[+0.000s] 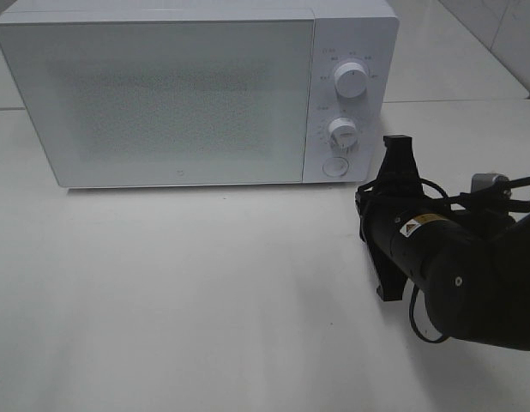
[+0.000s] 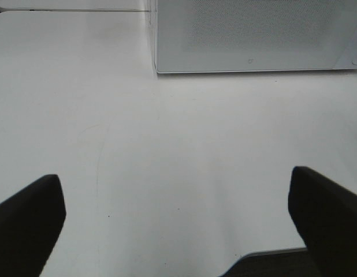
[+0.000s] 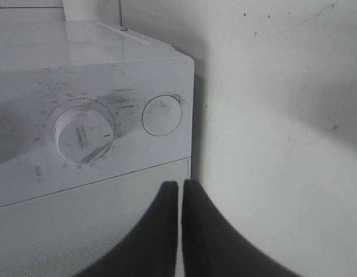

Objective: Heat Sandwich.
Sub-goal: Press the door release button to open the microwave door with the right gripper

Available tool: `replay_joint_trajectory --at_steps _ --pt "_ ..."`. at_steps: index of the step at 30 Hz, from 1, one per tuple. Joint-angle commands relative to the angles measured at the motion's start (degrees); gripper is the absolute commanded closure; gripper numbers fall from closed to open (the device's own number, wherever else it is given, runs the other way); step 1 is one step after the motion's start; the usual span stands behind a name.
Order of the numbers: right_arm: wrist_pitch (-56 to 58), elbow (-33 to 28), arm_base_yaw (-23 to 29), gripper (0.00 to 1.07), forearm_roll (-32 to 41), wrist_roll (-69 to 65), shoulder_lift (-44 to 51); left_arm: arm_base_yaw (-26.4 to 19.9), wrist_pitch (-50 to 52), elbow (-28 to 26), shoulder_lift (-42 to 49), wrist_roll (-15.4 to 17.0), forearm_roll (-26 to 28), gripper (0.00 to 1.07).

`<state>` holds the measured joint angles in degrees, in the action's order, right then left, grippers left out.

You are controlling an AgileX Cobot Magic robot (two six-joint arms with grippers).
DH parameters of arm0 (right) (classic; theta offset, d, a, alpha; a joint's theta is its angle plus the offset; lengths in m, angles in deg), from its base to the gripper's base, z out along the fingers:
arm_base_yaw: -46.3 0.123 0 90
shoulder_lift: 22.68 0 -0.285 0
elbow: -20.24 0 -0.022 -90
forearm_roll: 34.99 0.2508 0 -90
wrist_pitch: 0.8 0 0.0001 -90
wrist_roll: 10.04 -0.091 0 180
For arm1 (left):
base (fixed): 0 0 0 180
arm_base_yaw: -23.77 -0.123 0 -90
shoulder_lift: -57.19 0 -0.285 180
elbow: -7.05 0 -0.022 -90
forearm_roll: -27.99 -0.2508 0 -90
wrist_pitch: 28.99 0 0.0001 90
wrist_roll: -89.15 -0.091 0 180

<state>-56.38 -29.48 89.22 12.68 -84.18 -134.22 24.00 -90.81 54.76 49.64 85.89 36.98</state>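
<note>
On the left of the scene, the left gripper [image 2: 178, 231] hangs low over the white table [image 1: 205, 283] with its two black fingers [image 2: 28, 225] spread wide. Only bare tabletop lies between them, and it holds nothing. The high camera does not show this arm. Its wrist view looks across the table toward the near bottom edge of the microwave [image 1: 162, 94]. That white microwave stands at the far side of the table and fills the left and middle of the scene. Its large speckled door [image 1: 153, 103] is shut and cannot be seen through. No view shows the sandwich, so I cannot tell where it is. The control strip is at the right end of the microwave's front. It carries an upper knob [image 1: 351, 80], a lower knob [image 1: 342, 131] beneath it and a round button [image 1: 334, 166] at the bottom. Further right, the black right arm reaches in from the near right corner. The right gripper [image 1: 400, 142] has its fingers pressed flat together, with only a hairline seam showing in its wrist view, and nothing is caught between them. Its tips point toward the microwave and sit just beside its right front corner, near the round button. Whether they touch the casing cannot be told.
</note>
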Motion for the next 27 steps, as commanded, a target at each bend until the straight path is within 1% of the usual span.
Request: replay_joint_trajectory --at_steps 1,6,9,11,12,14,16,19,20,23,25,27 --pt "-0.5 0.4 0.1 1.07 -0.7 -0.5 0.1 -0.2 0.3 0.1 1.0 0.2 0.2 0.09" --pt "-0.2 0.7 -0.1 1.07 -0.9 -0.5 -0.3 -0.2 0.3 0.1 1.0 0.2 0.2 0.09" --pt "0.1 2.0 -0.1 1.07 -1.0 0.1 -1.0 -0.2 0.3 0.1 1.0 0.2 0.2 0.09" --pt "0.9 3.2 -1.1 1.07 -2.3 0.1 -1.8 -0.2 0.3 0.1 1.0 0.1 0.2 0.09" --pt "2.9 5.0 -2.4 1.07 -4.8 0.1 -3.1 -0.2 0.3 0.1 1.0 0.2 0.2 0.09" --pt "3.2 5.7 -2.9 1.07 -5.6 0.0 -3.6 -0.2 0.3 0.1 1.0 0.2 0.2 0.09" --pt "3.7 8.0 -4.3 1.07 -7.3 0.1 -5.1 -0.2 0.3 0.1 1.0 0.2 0.2 0.09" --pt "4.6 9.3 -5.0 1.07 -8.2 0.1 -5.7 -0.2 0.3 0.1 1.0 0.2 0.2 0.09" --pt "5.2 10.3 -6.2 1.07 -8.7 0.4 -6.3 -0.2 0.3 0.1 1.0 0.2 0.2 0.09" --pt "5.4 11.3 -7.2 1.07 -8.8 0.9 -7.1 -0.2 0.3 0.1 1.0 0.2 0.2 0.09" --pt "5.9 13.2 -8.7 1.07 -9.9 0.9 -8.7 -0.2 0.3 0.1 1.0 0.2 0.2 0.09" --pt "6.0 13.9 -9.1 1.07 -10.4 0.9 -9.3 -0.2 0.3 0.1 1.0 0.2 0.2 0.09"
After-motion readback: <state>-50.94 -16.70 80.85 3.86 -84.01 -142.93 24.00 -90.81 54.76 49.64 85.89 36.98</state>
